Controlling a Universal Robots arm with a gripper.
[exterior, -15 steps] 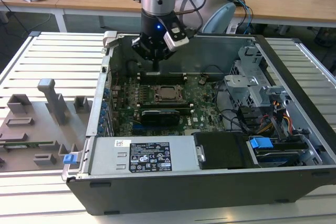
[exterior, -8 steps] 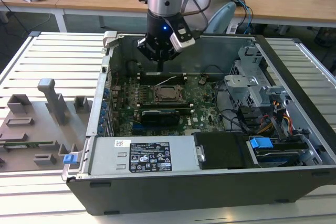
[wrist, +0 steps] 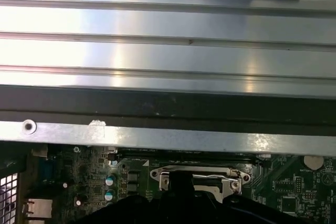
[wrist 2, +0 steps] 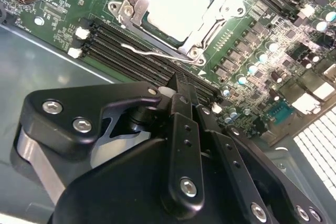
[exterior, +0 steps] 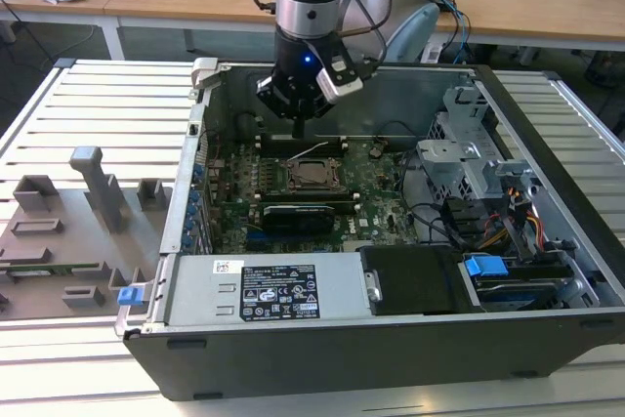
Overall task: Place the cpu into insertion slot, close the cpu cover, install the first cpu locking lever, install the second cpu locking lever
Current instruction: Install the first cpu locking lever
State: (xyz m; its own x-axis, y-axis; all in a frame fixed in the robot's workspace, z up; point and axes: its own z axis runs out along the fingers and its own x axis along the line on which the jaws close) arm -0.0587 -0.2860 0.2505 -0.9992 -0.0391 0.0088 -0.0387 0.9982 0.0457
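The cpu (wrist 2: pixel 177 4) lies pale and flat in the insertion slot (exterior: pixel 314 176) on the motherboard. The silvery cpu cover (wrist 2: pixel 127 10) is folded down around it, and its edge (wrist: pixel 197 173) also shows in the first wrist view. A thin wire locking lever (wrist 2: pixel 152 54) runs beside the socket over the black memory slots and stands slightly raised (exterior: pixel 312 150) in the exterior view. My gripper (exterior: pixel 298 132) hangs just behind the socket, above that lever. Its black fingers (wrist 2: pixel 181 95) are shut together with nothing between them.
The open computer case (exterior: pixel 547 104) surrounds the board, with a drive cage (exterior: pixel 464 148) on the exterior view's right and a power supply (exterior: pixel 264 290) in front. A grey fixture board (exterior: pixel 68 231) lies outside on the exterior view's left. The case's rear wall (wrist: pixel 168 56) stands close behind the gripper.
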